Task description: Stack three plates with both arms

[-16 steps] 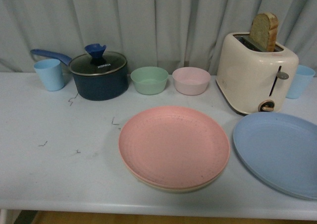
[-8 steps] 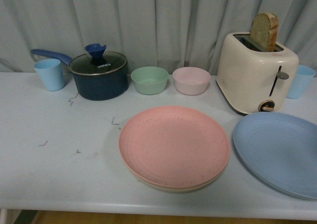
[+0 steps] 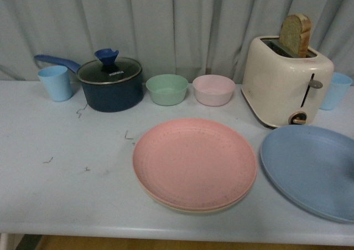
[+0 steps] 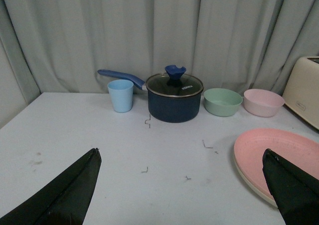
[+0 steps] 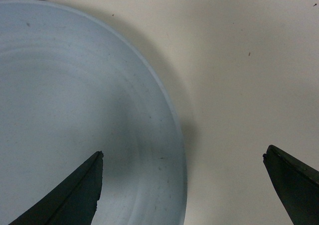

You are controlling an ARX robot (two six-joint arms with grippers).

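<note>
In the front view the pink plate (image 3: 193, 162) lies on the beige plate (image 3: 194, 210), of which only the rim shows, at the table's front centre. The blue plate (image 3: 310, 170) lies alone to their right. Neither arm shows in that view. In the left wrist view my left gripper (image 4: 180, 152) is open above the bare table, with the pink plate (image 4: 279, 153) by its one finger (image 4: 294, 190). In the right wrist view my right gripper (image 5: 183, 153) is open close over the blue plate (image 5: 75, 110). That plate's rim runs between the jaws.
Along the back stand a light blue cup (image 3: 55, 83), a dark blue lidded pot (image 3: 110, 84), a green bowl (image 3: 166, 89), a pink bowl (image 3: 213, 90), a cream toaster (image 3: 285, 81) holding bread, and another blue cup (image 3: 335, 90). A curtain hangs behind.
</note>
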